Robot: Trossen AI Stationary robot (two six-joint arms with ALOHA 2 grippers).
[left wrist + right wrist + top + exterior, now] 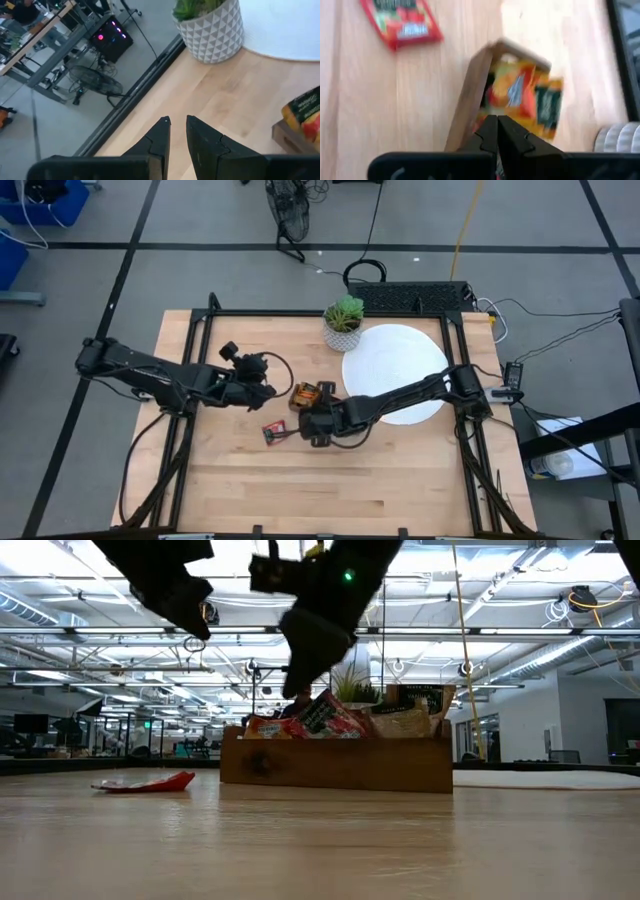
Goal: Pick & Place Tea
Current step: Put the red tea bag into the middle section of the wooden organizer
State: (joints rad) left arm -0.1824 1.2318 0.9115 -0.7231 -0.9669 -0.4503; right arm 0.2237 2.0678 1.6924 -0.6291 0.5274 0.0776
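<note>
1 red tea sachet lies flat on the surface just beside the wooden tray, which holds more. Judging by looks, it is light, thin and slippery; pinch an edge. Right gripper is clenched empty over the tray; left gripper hangs nearly closed, holding nothing.

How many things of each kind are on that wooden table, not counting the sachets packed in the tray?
Plant: 1
White disc: 1
Tray: 1
Loose red sachet: 1
Total: 4
</note>
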